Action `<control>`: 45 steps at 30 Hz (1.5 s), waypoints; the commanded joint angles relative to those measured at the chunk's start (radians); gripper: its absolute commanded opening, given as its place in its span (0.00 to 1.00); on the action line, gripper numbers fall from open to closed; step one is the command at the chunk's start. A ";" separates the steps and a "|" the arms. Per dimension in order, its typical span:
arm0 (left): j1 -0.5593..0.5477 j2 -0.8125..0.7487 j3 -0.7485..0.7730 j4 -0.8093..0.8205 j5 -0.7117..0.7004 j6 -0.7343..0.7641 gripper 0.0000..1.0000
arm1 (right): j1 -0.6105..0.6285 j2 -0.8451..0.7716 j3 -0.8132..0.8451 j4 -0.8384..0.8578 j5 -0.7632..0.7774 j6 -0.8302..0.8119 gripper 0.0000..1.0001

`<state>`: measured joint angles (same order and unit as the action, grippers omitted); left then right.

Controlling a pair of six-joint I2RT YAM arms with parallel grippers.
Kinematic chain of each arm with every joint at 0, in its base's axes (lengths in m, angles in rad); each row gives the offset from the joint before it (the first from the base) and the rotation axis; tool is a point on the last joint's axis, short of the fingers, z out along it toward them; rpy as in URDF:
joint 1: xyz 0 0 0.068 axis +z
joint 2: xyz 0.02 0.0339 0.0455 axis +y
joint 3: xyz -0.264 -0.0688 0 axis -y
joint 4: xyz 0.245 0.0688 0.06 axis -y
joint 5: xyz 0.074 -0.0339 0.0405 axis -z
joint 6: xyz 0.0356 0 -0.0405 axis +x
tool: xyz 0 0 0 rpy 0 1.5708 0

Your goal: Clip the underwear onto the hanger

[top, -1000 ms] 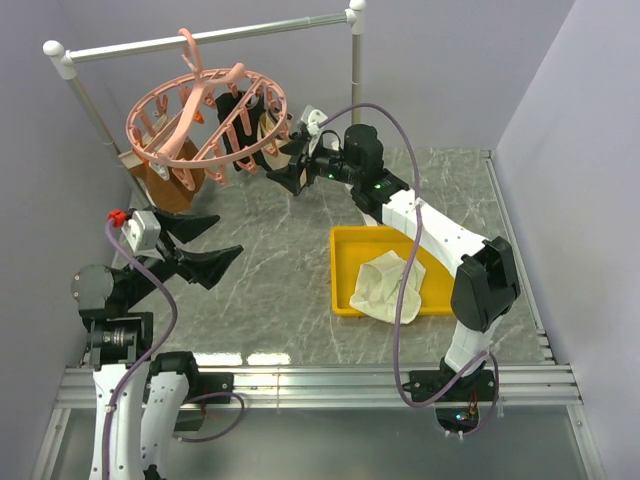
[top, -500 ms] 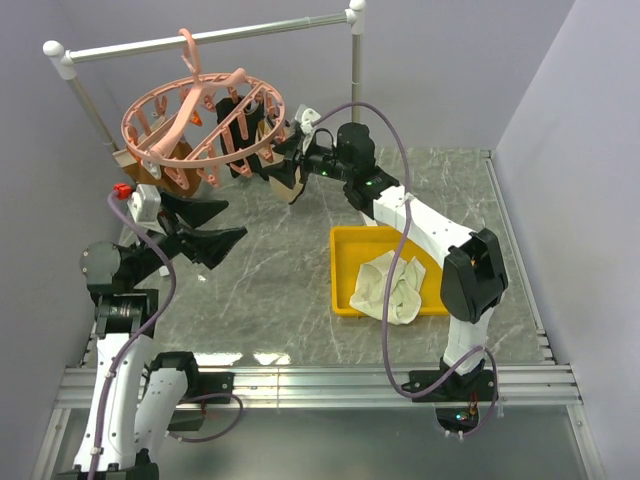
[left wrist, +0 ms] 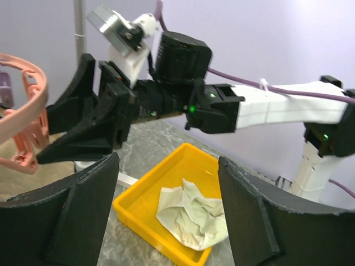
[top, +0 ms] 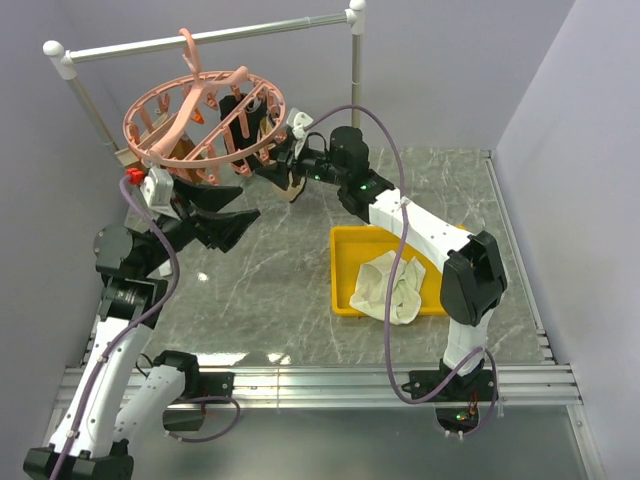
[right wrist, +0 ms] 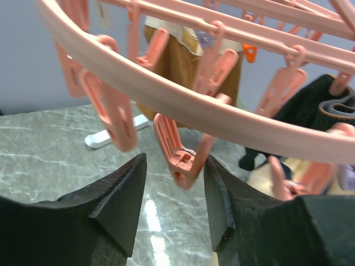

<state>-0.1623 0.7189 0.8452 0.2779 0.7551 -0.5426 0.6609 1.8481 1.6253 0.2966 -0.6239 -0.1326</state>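
The left gripper (top: pixel 245 207) has risen toward the single hanger (right wrist: pixel 183 105), fingers apart, right gripper (right wrist: pixel 173 166) already there; one underwear (top: pixel 390 285) lies crumpled.

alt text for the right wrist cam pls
The right gripper, fingers apart, sits just under the ring of the pink hanger, with one hanging clip in the gap between its fingertips. Behind hang a brown garment and a black garment, above a grey marble table.
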 commanded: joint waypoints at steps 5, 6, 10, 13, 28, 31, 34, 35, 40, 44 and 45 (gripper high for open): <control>-0.031 0.054 0.075 -0.006 -0.204 -0.011 0.72 | 0.016 -0.052 0.018 0.041 0.020 -0.006 0.45; -0.032 0.057 0.072 -0.008 -0.239 -0.014 0.71 | 0.016 -0.053 0.018 0.039 0.020 0.002 0.44; -0.037 0.044 0.032 0.027 -0.220 -0.011 0.69 | 0.016 -0.070 0.013 0.032 0.015 0.025 0.43; -0.051 0.014 -0.024 0.043 -0.198 0.070 0.69 | 0.014 -0.078 0.013 0.026 0.015 0.051 0.46; -0.063 -0.022 -0.143 0.066 -0.125 0.222 0.73 | 0.014 -0.075 0.050 0.021 0.058 0.067 0.65; -0.063 -0.026 -0.149 0.066 -0.122 0.219 0.73 | 0.013 -0.073 0.053 0.033 0.069 0.074 0.69; -0.063 -0.029 -0.153 0.061 -0.117 0.219 0.74 | 0.014 -0.063 0.073 0.033 0.081 0.076 0.70; -0.063 -0.030 -0.156 0.060 -0.119 0.217 0.74 | 0.016 -0.063 0.076 0.036 0.084 0.076 0.71; -0.065 -0.036 -0.163 0.055 -0.114 0.225 0.77 | 0.016 -0.058 0.091 0.047 0.078 0.077 0.70; -0.065 -0.033 -0.164 0.047 -0.115 0.239 0.78 | 0.017 -0.055 0.096 0.046 0.078 0.074 0.69; -0.065 -0.032 -0.163 0.049 -0.115 0.239 0.78 | 0.017 -0.055 0.096 0.044 0.082 0.070 0.68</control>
<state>-0.2230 0.6952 0.6884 0.2943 0.6235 -0.3286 0.6743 1.8252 1.6699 0.2958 -0.5602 -0.0628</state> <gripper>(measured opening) 0.779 0.687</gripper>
